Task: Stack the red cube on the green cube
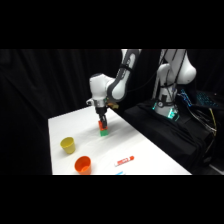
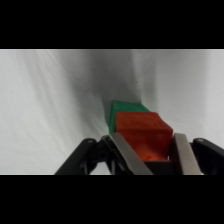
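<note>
The red cube (image 2: 144, 135) fills the lower middle of the wrist view, held between the two metal fingers (image 2: 129, 155) of my gripper (image 2: 152, 159). Just behind and under it shows the green cube (image 2: 125, 108), on the white table. In the side view the gripper (image 1: 102, 121) comes straight down over the table's middle, with the red cube (image 1: 102, 125) in it directly on top of the green cube (image 1: 103, 132). Whether the two cubes touch I cannot tell.
A yellow cup (image 1: 68, 145) and an orange cup (image 1: 83, 164) stand at the table's (image 1: 140, 150) near left. A red-and-white marker (image 1: 124, 161) lies near the front edge. Black cloth and the arm's base (image 1: 167, 95) are at the right.
</note>
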Motion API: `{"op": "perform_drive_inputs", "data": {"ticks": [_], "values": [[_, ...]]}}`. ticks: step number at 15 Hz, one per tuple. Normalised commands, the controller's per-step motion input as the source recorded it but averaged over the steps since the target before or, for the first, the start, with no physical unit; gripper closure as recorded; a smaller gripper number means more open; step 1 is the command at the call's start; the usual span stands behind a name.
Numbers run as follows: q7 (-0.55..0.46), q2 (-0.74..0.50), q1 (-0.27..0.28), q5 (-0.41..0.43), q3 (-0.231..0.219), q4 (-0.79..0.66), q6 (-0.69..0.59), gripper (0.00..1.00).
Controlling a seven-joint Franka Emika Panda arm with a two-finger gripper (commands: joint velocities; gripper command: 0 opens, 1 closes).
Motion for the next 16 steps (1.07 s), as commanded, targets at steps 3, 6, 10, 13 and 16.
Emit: {"op": "perform_drive_inputs", "data": {"ticks": [3,6,10,13,16], "values": [[0.07,-0.03,0.011,0.05,0.017,-0.02,0.14,0.09],[0.1,-0.13,0.045,-0.016,-0.015,-0.06,0.05,0.0],[0.16,-0.23,0.1,-0.101,-0.06,-0.09,0.0,0.0],[0.31,-0.38,0.21,-0.307,-0.179,-0.17,-0.1,0.0],[0.42,-0.48,0.257,-0.459,-0.235,-0.19,-0.15,0.0]]}}
